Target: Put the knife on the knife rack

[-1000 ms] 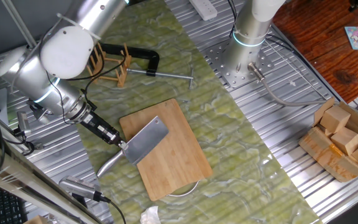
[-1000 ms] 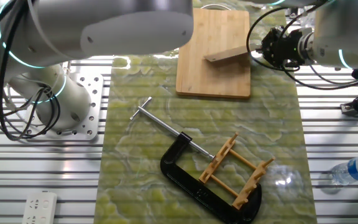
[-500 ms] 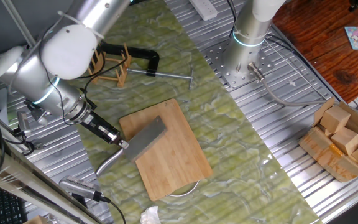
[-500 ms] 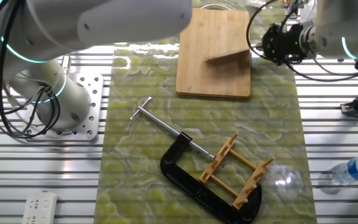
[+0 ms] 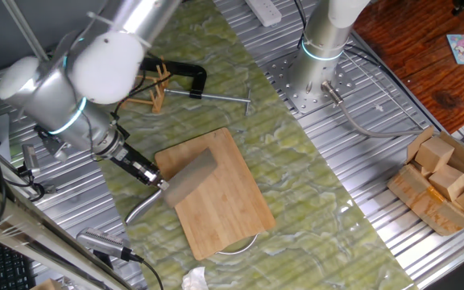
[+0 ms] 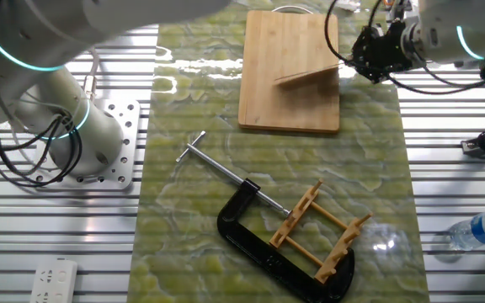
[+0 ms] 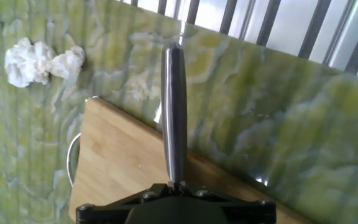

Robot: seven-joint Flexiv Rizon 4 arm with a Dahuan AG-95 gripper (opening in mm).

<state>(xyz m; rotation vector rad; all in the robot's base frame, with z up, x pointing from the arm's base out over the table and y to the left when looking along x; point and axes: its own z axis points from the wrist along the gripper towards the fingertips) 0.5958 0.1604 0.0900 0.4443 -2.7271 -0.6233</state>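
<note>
In one fixed view, the gripper holds the knife where blade meets handle. The blade is tilted up on edge over the cutting board.

In the other fixed view, the knife rack lies well apart from the knife, touching the black clamp.

In the hand view, the silver handle sticks out from the shut fingers, above the board. A white crumpled tissue lies nearby.

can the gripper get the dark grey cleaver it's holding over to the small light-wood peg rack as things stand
Probably yes. The gripper grips the dark grey cleaver over the bamboo cutting board. The green mat between looks open, but the black C-clamp wraps around the small light-wood peg rack, crowding it.
</note>
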